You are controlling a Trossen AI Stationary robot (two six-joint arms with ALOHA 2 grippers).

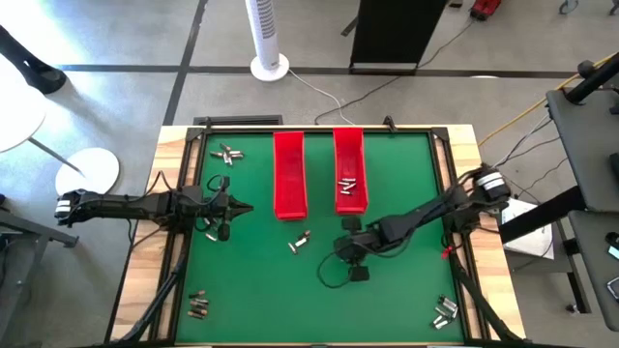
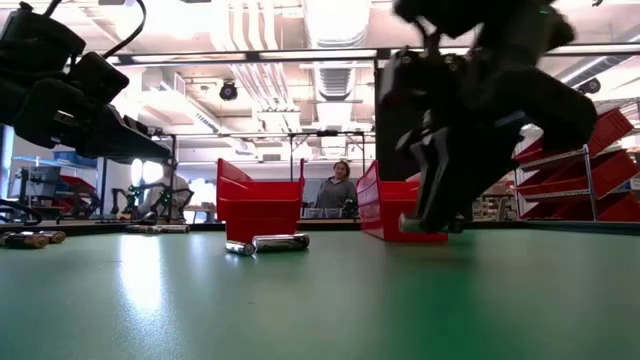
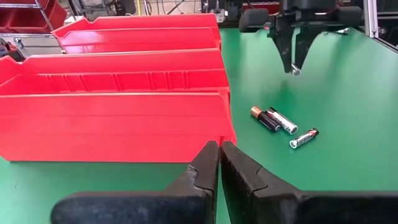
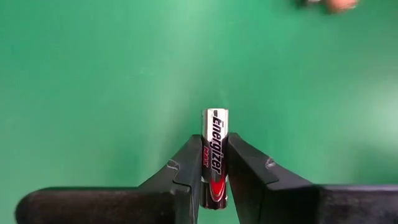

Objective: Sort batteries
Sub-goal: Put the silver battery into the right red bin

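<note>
**Right gripper carrying one cell, short of the trays**

- Held battery [image 4: 214, 155]: silver-and-black Energizer cell, red mark low on the label, pinched lengthwise between the right gripper's [image 4: 214, 171] fingers, one end poking out past the tips. It hangs over bare green mat, just in front of the right red tray [image 1: 349, 170], not in it.
- Step in hand, as I read it: pick made, carry under way. Next move calls for a lift over the tray's near wall, choosing the tray that matches this cell type, then a release low enough that it does not bounce out.
- Right red tray already holds a few cells [image 1: 348, 184]; left red tray [image 1: 289, 174] looks empty from above.
- Loose cells in front of the left red tray [image 3: 283, 126]: one copper-topped dark cell, two silver-and-black ones, lying flat and close together.
- More clusters far from the trays: one beside the left tray's far end [image 1: 227, 154], two at the mat's near corners [image 1: 198, 305] [image 1: 445, 311].
- Left gripper [image 3: 219, 163]: fingers pressed together, empty, waiting beside the left red tray's outer wall.
</note>
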